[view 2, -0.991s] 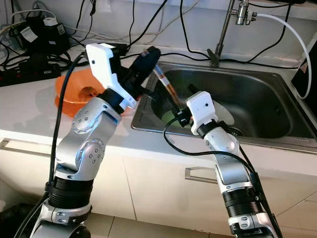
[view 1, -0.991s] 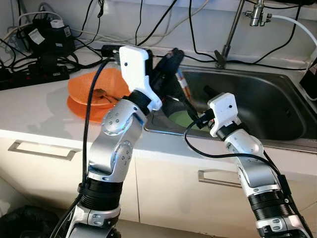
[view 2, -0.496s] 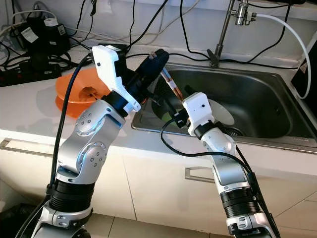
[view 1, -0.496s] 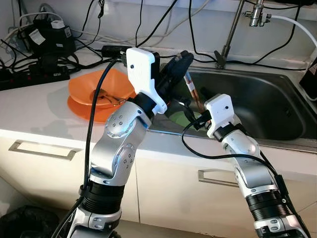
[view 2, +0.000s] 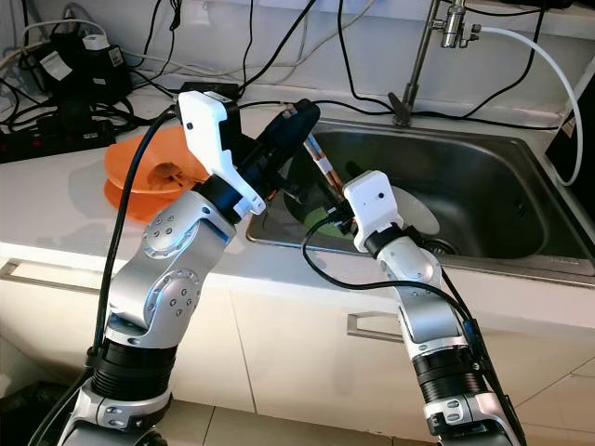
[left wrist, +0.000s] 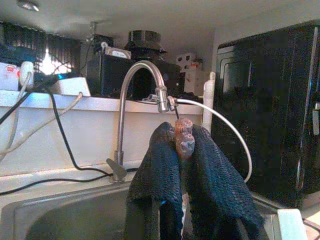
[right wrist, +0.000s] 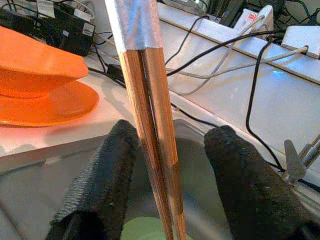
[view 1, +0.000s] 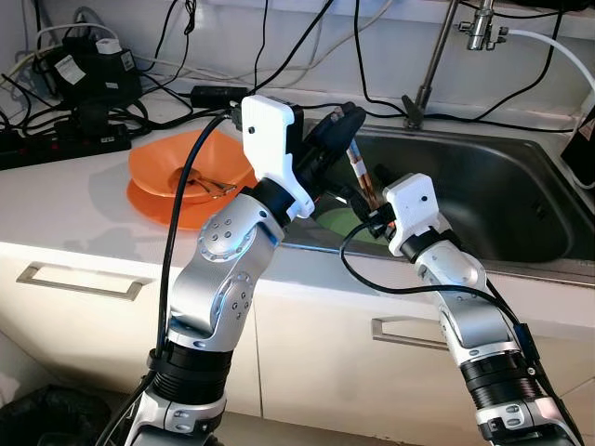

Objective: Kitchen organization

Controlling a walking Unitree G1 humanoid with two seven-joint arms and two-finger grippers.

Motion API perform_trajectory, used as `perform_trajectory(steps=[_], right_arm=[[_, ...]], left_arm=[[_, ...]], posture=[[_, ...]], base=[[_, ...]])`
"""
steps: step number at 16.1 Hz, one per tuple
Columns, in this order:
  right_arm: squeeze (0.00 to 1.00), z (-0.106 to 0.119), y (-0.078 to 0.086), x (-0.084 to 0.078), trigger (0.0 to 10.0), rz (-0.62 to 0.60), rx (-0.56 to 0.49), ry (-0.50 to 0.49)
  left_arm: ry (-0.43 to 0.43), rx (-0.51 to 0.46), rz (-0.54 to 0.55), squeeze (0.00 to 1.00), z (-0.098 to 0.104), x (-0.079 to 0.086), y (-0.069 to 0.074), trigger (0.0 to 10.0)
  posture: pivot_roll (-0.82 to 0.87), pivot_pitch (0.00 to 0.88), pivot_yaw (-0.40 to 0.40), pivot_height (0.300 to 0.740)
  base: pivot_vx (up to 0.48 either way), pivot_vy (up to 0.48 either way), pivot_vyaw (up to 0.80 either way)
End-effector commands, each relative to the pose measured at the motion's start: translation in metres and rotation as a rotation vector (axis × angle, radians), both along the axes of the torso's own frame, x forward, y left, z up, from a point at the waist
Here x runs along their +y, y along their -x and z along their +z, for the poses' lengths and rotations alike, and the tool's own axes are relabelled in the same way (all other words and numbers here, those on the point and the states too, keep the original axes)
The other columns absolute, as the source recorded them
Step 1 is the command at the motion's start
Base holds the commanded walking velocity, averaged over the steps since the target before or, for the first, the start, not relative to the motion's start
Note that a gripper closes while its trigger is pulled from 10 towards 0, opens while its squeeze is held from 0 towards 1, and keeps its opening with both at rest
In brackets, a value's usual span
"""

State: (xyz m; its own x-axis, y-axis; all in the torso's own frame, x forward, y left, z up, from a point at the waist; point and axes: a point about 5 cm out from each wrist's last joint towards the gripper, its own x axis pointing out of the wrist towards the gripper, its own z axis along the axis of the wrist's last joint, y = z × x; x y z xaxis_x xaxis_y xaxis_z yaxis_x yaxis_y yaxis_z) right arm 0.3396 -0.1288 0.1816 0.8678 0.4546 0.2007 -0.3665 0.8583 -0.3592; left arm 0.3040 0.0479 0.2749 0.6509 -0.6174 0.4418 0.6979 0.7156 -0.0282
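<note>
Chopsticks (right wrist: 150, 125) clamped in left pincer (left wrist: 181, 145) over sink (view 1: 483, 195); right pincer (right wrist: 170, 175) gapes around them, orange bowl (view 1: 186, 167) beside.

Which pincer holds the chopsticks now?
The left pincer: its fingers are shut on the chopsticks. The right pincer is open around them.

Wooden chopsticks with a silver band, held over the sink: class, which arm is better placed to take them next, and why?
The right. Its tool is open, black fingers either side of the wooden chopsticks with a silver band. The left tool is shut on their top end above the steel sink, so it can only release.
</note>
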Motion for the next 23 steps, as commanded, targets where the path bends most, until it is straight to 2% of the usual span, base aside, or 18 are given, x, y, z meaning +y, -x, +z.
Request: perform_trajectory(steps=[1,8,9,10,20,22,23], right_arm=[[0.0,-0.001,-0.001,-0.001,0.0,-0.006,0.007,0.006],[0.0,0.0,-0.002,-0.003,0.0,-0.009,0.006,0.005],[0.0,0.0,-0.002,-0.003,0.0,-0.011,0.006,0.005],[0.0,0.001,-0.003,-0.004,0.0,-0.016,0.004,0.003],[0.0,0.006,-0.005,-0.01,0.0,-0.045,-0.008,-0.031],[0.0,0.009,-0.009,-0.018,0.0,-0.107,-0.009,-0.068],[0.0,0.009,-0.012,-0.022,0.0,-0.145,-0.002,-0.08]], left_arm=[[-0.015,-0.003,-0.002,0.0,0.001,-0.002,0.001,10.0],[-0.023,-0.008,0.03,0.0,0.001,0.001,-0.003,10.0],[-0.023,-0.009,0.034,0.11,0.001,0.002,-0.003,10.0],[-0.021,-0.012,0.035,1.0,0.001,0.002,-0.003,10.0],[-0.042,0.005,0.092,1.0,0.0,0.005,-0.007,10.0],[-0.051,0.007,0.138,1.0,-0.002,0.009,-0.008,10.0],[-0.082,0.007,0.188,0.8,-0.005,0.01,-0.011,10.0]], posture=[[0.04,0.011,-0.001,0.74],[0.04,0.021,-0.005,0.74],[0.04,0.021,-0.005,0.74],[0.04,0.022,-0.007,0.74],[0.05,0.022,-0.005,0.74],[0.05,0.023,-0.004,0.74],[0.05,0.022,-0.006,0.74]], base=[[0.0,0.0,0.0],[0.0,0.0,0.0],[0.0,0.0,0.0],[0.0,0.0,0.0],[0.0,0.0,0.0],[0.0,0.0,0.0],[0.0,0.0,0.0]])
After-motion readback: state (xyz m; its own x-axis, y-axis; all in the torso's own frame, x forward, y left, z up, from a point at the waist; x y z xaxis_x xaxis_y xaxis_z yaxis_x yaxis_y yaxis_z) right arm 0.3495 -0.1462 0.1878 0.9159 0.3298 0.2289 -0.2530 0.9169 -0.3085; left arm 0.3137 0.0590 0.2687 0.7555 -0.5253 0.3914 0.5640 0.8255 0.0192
